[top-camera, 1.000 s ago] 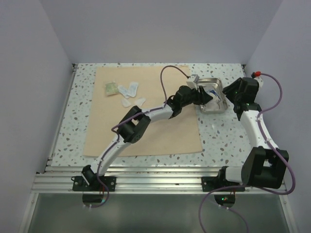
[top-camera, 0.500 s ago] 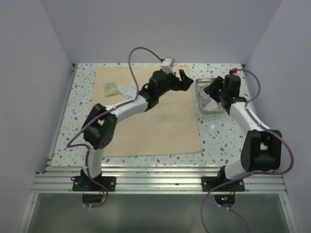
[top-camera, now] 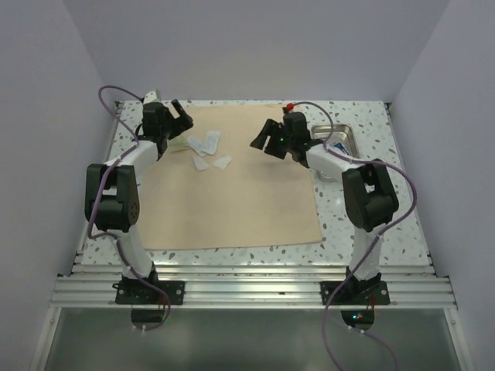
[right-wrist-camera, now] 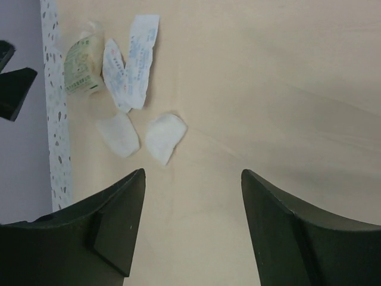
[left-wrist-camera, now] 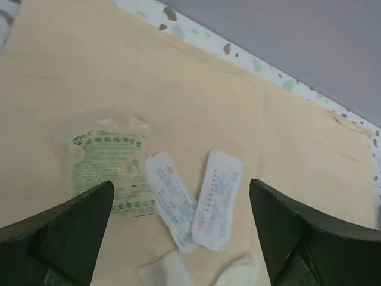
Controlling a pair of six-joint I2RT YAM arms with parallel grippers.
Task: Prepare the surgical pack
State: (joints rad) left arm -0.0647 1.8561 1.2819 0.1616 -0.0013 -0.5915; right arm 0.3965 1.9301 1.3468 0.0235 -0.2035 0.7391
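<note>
Tan wrap sheet [top-camera: 247, 201] flat on counter [top-camera: 348, 209]; packets [top-camera: 207, 142], gauze pads [top-camera: 222, 162] near its far-left corner; steel tray [top-camera: 346, 131] by far-right corner. Jaws spread on left gripper [top-camera: 182, 114] and right gripper [top-camera: 259, 135].

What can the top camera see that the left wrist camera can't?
Only the top view shows the steel tray and the right gripper, which is open above the sheet. Only the left wrist view shows the green printing on the green packet clearly. Both show the tan wrap sheet, the white packets and the open left gripper.
</note>
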